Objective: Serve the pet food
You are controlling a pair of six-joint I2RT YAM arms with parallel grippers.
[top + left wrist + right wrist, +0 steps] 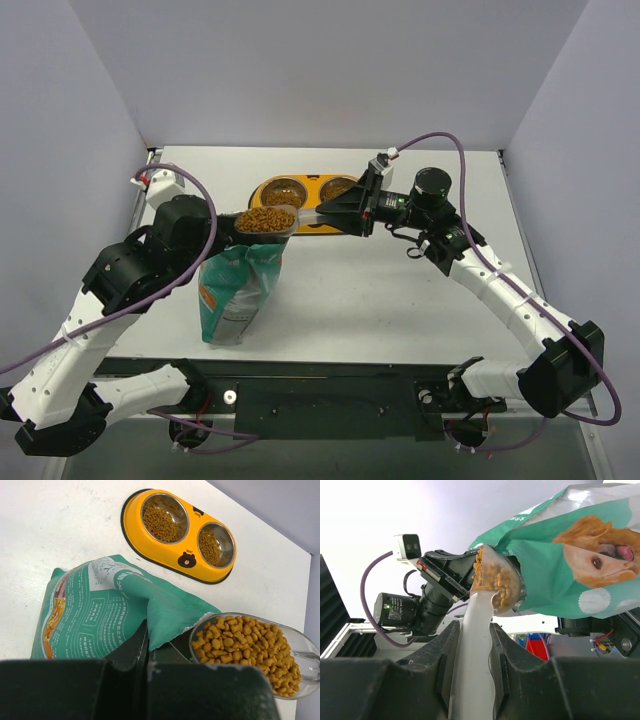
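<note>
A clear plastic scoop (pixel 266 219) heaped with brown pet food (pixel 244 645) hangs level just above the mouth of the teal-and-white bag (pixel 238 296). My right gripper (pixel 472 630) is shut on the scoop's white handle (pixel 474 650), reaching in from the right (pixel 327 212). My left gripper (pixel 145 632) is shut on the bag's torn top edge (pixel 167 612) and holds the bag upright. Pet food (pixel 160 523) also lies in both steel bowls of the yellow feeder (pixel 186 557), which sits on the table beyond the bag.
The feeder (pixel 310 191) stands at the table's back middle, right behind the scoop. The left arm's wrist (pixel 427 597) is close to the scoop's bowl end. White walls enclose the table on three sides.
</note>
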